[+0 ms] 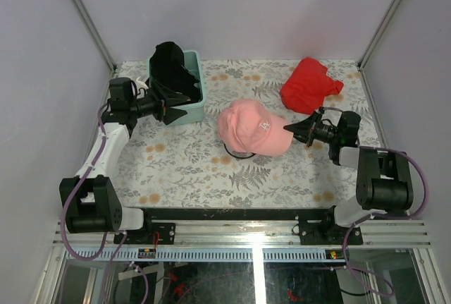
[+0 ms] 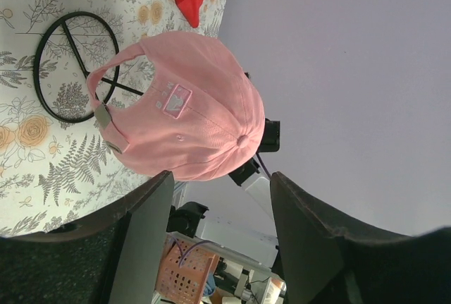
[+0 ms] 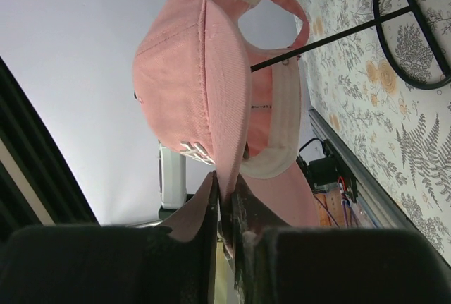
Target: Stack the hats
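Note:
A light pink cap point(image 1: 250, 126) with a white logo hangs above a black wire stand point(image 1: 239, 154) in the middle of the table. My right gripper point(image 1: 296, 130) is shut on its brim; in the right wrist view the brim point(image 3: 229, 128) is pinched between the fingers. The cap also shows in the left wrist view point(image 2: 190, 110). A black cap point(image 1: 171, 71) stands in the mint-green tub point(image 1: 195, 106) at the back left. My left gripper point(image 1: 169, 113) is open and empty beside the tub's front.
A bright red cloth point(image 1: 309, 83) lies at the back right. The stand's ring and cross bar point(image 2: 74, 64) rest on the floral tablecloth below the pink cap. Enclosure walls close the table's sides and back.

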Tool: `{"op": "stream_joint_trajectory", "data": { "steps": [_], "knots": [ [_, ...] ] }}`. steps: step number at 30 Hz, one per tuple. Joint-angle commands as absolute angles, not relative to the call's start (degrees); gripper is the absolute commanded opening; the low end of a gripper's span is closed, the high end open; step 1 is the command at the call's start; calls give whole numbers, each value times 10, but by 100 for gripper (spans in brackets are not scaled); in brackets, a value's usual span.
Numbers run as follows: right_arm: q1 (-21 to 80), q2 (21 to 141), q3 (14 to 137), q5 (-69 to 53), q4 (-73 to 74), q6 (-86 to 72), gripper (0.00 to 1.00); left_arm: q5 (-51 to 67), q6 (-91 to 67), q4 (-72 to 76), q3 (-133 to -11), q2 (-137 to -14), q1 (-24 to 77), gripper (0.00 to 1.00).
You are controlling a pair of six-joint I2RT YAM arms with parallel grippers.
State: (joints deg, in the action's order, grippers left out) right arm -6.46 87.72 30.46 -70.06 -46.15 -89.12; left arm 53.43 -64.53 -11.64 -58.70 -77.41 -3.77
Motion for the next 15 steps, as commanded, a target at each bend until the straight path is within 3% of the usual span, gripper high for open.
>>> {"op": "stream_joint_trajectory", "data": {
  "steps": [1, 8, 11, 15],
  "knots": [
    [-66, 916, 268, -678, -616, -1008, 6, 530, -632, -128, -584, -765, -34, 56],
    [-66, 948, 271, -671, -729, -1087, 10, 528, -629, -131, -587, -765, -34, 56],
    [-70, 921, 279, -663, -635, -1018, 18, 528, -628, -134, -589, -766, -34, 56],
    [-80, 872, 322, -645, -362, -834, 29, 527, -626, -135, -590, -765, -35, 56]
  ]
}}
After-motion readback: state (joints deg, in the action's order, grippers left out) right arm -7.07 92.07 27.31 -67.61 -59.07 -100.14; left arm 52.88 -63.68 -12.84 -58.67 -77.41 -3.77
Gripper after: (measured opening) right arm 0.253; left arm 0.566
